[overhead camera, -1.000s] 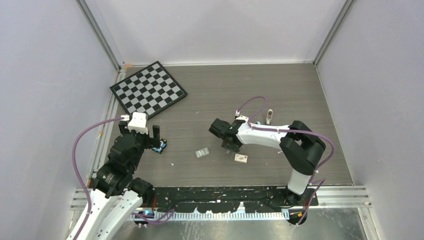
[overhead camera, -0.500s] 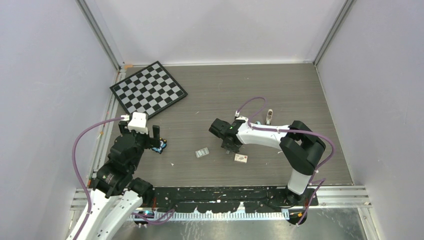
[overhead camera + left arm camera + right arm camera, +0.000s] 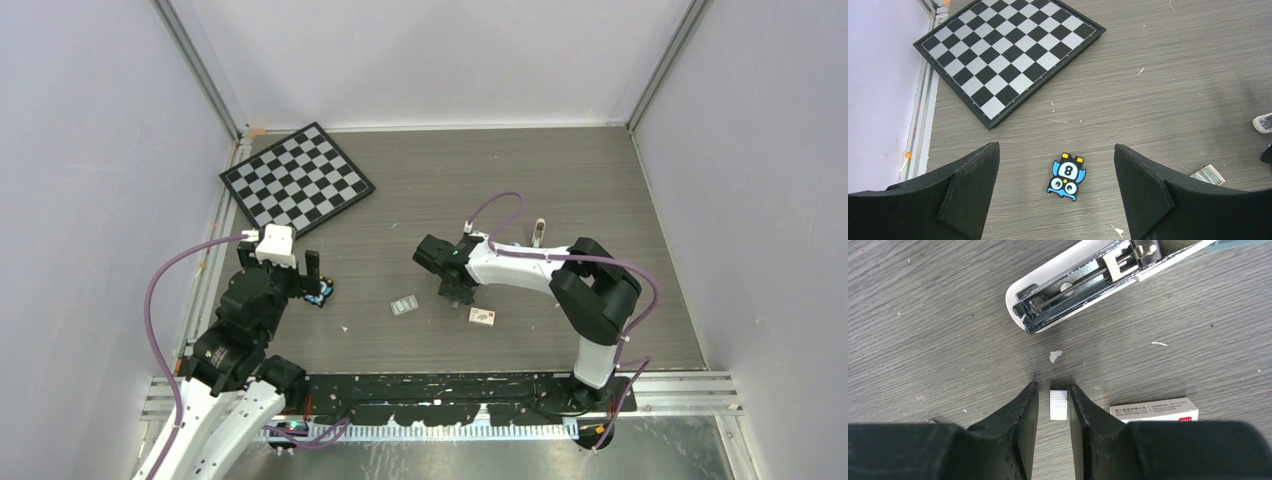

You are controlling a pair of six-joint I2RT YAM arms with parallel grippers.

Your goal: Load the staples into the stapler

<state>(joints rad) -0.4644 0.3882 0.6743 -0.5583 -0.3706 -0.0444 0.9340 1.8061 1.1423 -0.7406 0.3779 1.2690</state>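
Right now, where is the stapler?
In the right wrist view, the stapler lies open on the table, just ahead of the right pincer, beyond the short strip of staples between its fingers.

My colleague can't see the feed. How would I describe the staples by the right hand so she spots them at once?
Find the right hand over the grey wood table, just short of the opened stapler. Between its two black fingers lie the staples: a short silvery ribbed strip, unlike the larger printed white box with red beside it.
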